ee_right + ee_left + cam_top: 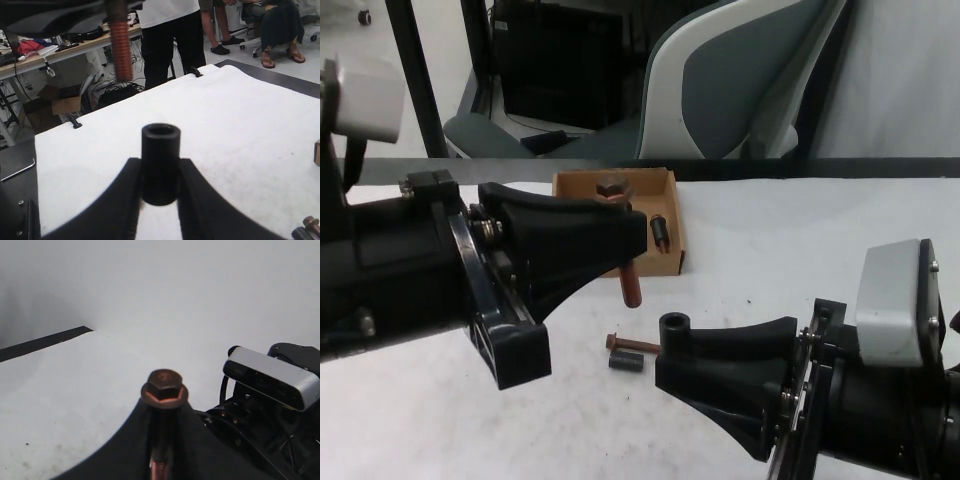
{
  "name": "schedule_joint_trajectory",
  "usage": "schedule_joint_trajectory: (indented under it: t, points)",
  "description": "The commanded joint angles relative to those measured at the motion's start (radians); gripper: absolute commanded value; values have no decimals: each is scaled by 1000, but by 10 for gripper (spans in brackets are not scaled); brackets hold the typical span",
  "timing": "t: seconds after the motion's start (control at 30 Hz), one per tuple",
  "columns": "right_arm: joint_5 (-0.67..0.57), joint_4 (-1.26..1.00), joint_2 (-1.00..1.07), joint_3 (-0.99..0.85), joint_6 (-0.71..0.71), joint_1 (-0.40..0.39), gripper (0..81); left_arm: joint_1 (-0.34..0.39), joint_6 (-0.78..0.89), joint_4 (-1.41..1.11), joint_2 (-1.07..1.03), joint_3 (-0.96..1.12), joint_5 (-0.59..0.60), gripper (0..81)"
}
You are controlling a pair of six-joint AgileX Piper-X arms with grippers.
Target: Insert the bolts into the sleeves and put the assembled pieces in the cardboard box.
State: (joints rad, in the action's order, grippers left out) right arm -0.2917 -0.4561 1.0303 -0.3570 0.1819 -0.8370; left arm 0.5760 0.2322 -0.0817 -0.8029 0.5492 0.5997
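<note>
Left gripper [620, 238]: fingers closed on a copper-coloured bolt [632, 285], gripped below the hex head; bolt upright, head uppermost, threaded end hanging free under the fingers.

Right gripper [672, 350]: fingers pinched narrow on a black sleeve [675, 327]; sleeve upright, open bore facing up, top standing clear of the fingertips.

Held pair: bolt at roughly 11 o'clock from the sleeve, near but apart, not inserted.

Cardboard box [575, 182]: open, at 12 o'clock on the bench, beyond both grippers; one dark piece [660, 230] inside against the 3 o'clock wall, bolt within it or not cannot be told.

Loose bolt [632, 343]: lying flat on the bench between the two grippers, at 9 o'clock of the held sleeve.

Loose sleeve [626, 361]: lying on its side just beside that bolt, at its 6 o'clock.

White cloth [800, 230]: spread over the bench top beneath everything.
</note>
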Motion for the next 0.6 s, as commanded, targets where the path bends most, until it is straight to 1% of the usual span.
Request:
schedule_joint_trajectory:
  t: [0.0, 0.17, 0.33, 0.57]
  points:
    - [2, -4, -7, -2, -10, 2, 3, 4, -14, -20, 9, 1, 20, 8]
    - [-7, -4, -7, -2, -10, 2, 3, 4, -58, -20, 6, 1, 23, 8]
    - [-47, -4, -7, -2, -10, 2, 3, 4, -63, -20, -8, 1, 23, 8]
    - [-69, -4, -7, -3, -27, 2, 3, 4, -64, -20, -13, 1, 38, 8]
